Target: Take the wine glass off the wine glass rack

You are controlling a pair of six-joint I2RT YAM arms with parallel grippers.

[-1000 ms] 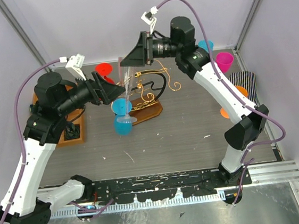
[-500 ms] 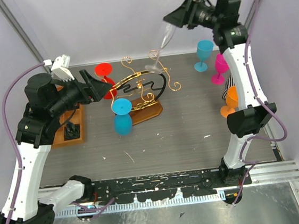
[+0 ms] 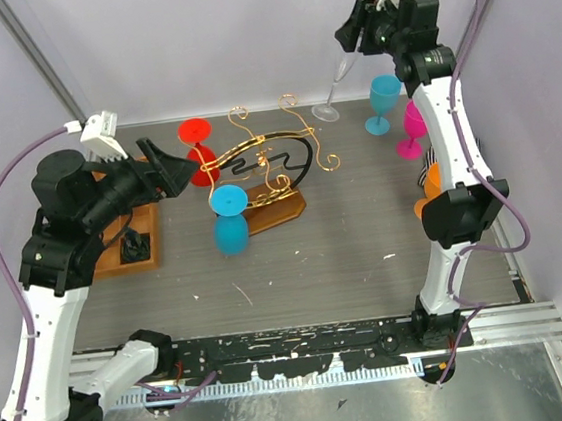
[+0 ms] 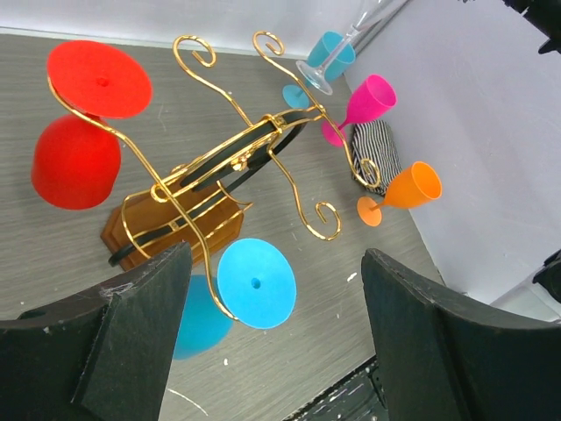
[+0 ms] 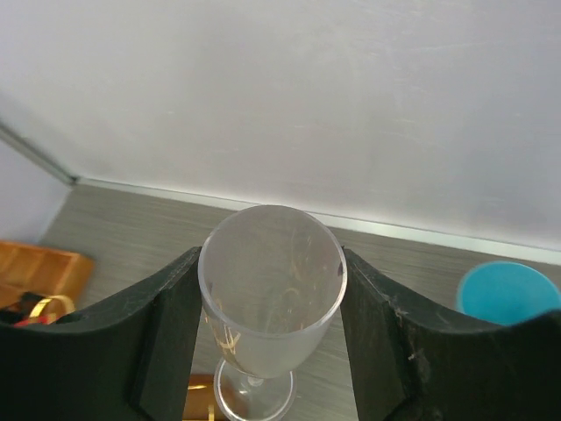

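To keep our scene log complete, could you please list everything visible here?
wine glass rack: one, gold wire with black bar and brown base, table centre
red glass: one, red, hanging on the rack's left
blue glass: one, blue, hanging on the rack's near side
clear wine glass: one, clear, off the rack, gripped
turquoise glass: one, turquoise, far right
pink glass: one, pink, beside the turquoise one
orange glass: one, orange, right edge
striped cloth: one, black-and-white, right edge
wooden tray: one, orange-brown, left side
left hand: one, black, open, empty
right hand: one, black, holding the clear wine glass
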